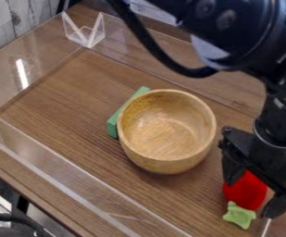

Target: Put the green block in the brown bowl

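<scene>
The flat, bright-green block (124, 109) lay on the wood-grain table surface (71, 93), tucked against the far-left outer wall of the round, light-brown wooden bowl (167, 130). Most of the block was hidden behind the bowl's rim; only one corner and a strip of its edge showed. The bowl stood upright, and its hollow held nothing.

To the right of the bowl, close to its rim but apart from it, the black gripper (249, 193) pointed straight down at the table. Its jaws stood spread wide on either side of a red strawberry-shaped toy (245, 191), whose green leaves (241, 216) showed below the red body. Whether the fingers touched the toy could not be determined; the jaws were not closed on it.

A clear plastic wall (40, 190) ran along the table edge to the left of the bowl. A small clear stand (83, 31) stood well beyond the bowl, at the far-left corner.
</scene>
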Tool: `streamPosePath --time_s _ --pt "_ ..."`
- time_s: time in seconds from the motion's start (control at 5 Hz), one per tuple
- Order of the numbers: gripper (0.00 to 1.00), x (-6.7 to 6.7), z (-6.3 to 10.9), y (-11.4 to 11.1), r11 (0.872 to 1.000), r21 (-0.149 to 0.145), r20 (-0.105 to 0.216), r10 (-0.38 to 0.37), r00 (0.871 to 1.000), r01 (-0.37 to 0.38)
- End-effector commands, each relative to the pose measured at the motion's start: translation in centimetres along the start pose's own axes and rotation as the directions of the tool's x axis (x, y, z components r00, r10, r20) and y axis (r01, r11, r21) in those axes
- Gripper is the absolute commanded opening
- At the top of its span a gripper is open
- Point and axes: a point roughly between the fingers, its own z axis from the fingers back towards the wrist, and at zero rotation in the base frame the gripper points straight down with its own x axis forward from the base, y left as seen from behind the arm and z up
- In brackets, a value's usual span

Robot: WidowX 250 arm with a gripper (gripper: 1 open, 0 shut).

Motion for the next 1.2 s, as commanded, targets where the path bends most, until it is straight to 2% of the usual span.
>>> streamPosePath --time_s 0.0,0.2,0.6,0.8,1.0 --pt "1.00 1.3 1.0 0.0 0.999 -0.031 0.034 -0.010 0.999 0.011" --pt "1.00 1.7 0.8 0.1 0.999 -0.045 0.015 -0.027 1.000 0.028" --pt "1.00 1.5 -2.7 0.5 0.998 -0.059 -0.014 0.006 1.000 -0.006" --pt "1.00 0.8 -4.1 0.6 0.998 -0.060 -0.030 0.026 0.999 -0.028" --pt "1.00 0.2 -4.7 0.5 0.997 -0.059 -0.047 0.049 0.998 -0.052"
